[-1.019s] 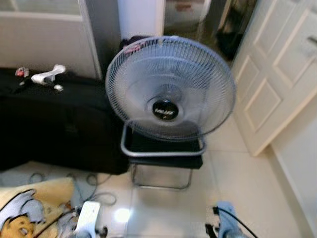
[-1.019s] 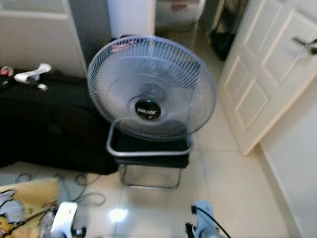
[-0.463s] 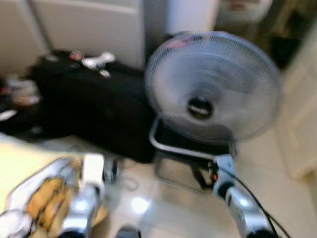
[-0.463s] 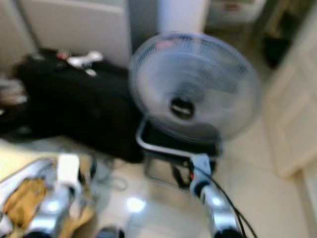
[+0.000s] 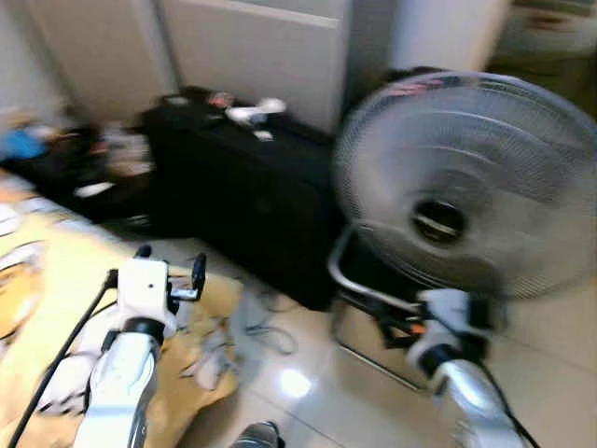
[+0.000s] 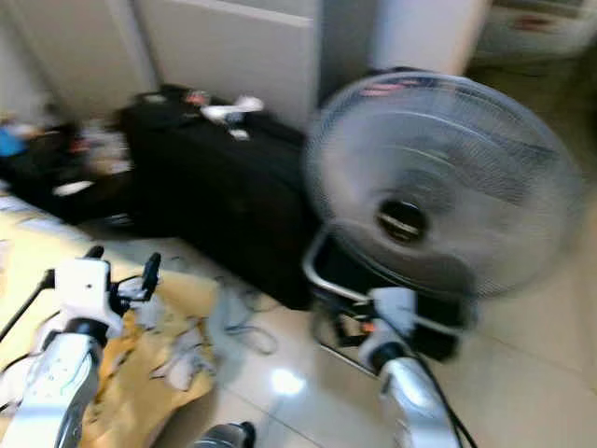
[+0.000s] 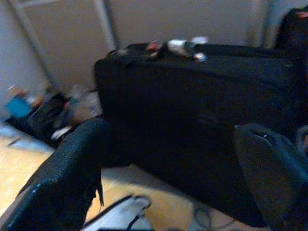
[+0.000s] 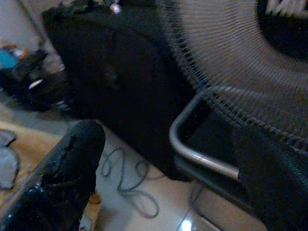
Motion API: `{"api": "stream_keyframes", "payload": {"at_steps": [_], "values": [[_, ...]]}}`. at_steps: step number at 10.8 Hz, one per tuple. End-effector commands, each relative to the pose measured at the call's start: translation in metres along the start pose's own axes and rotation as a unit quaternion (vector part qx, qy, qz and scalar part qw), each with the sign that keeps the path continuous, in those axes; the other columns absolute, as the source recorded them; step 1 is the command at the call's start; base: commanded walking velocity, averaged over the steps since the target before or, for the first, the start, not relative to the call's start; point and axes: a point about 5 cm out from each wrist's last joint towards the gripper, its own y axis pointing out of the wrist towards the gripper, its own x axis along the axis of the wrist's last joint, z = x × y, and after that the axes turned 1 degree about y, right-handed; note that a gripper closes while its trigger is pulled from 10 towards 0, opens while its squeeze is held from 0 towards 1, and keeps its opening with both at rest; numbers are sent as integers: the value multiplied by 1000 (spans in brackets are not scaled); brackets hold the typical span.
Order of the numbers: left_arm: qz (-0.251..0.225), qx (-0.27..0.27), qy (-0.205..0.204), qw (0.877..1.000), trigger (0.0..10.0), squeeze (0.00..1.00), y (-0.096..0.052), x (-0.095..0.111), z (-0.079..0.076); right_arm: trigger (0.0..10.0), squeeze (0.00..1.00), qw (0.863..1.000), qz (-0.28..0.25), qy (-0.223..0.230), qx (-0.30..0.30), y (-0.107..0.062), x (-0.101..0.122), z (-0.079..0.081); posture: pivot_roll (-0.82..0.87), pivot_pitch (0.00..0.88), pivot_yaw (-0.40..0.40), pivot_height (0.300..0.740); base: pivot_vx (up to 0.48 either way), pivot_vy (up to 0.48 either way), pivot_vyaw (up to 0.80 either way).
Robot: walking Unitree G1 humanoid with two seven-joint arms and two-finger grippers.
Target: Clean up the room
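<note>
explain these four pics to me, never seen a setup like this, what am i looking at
A humanoid robot is tidying a room. Two pictures come from its head camera, looking down at its silver arms. The other two come from wrist cameras, looking out between each hand's two black fingers. The left hand and right hand are both open and hold nothing. Ahead stands a grey fan on a metal frame, beside a black suitcase. A yellow blanket lies on the bed, and loose cables lie on the tiled floor.

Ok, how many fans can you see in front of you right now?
1: the grey floor fan stands on the tiled floor ahead to the right, beside the black suitcase. Others may be hidden; the view is blurred.
</note>
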Motion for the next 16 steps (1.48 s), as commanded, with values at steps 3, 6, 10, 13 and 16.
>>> {"api": "stream_keyframes", "payload": {"at_steps": [3, 6, 10, 13, 16], "values": [[26, 10, 7, 1000, 10000, 0, -5, 6, -12, 10000, 1000, 999, -35, -21, -14, 0, 31, -2, 77, 0, 4, 740, 0, 0, 800], [50, 20, -12, 998, 10000, 0, 2, 3, -15, 10000, 1000, 999, -23, -32, -8, -6, 35, 2, 34, 0, 18, 740, 0, 0, 800], [42, 53, -5, 998, 10000, 0, 10, 10, -6, 10000, 1000, 999, -16, -14, -33, -2, 31, 7, 45, 0, 24, 740, 0, 0, 800], [41, 13, 11, 999, 10000, 0, 15, 17, -8, 10000, 1000, 996, -18, -27, -88, 6, 32, 3, 74, 0, 6, 740, 0, 0, 756], [26, 24, 41, 999, 10000, 0, 22, 24, 2, 10000, 1000, 993, -29, -23, -112, 13, 39, -2, 101, 0, -7, 740, 0, 0, 404]]}}
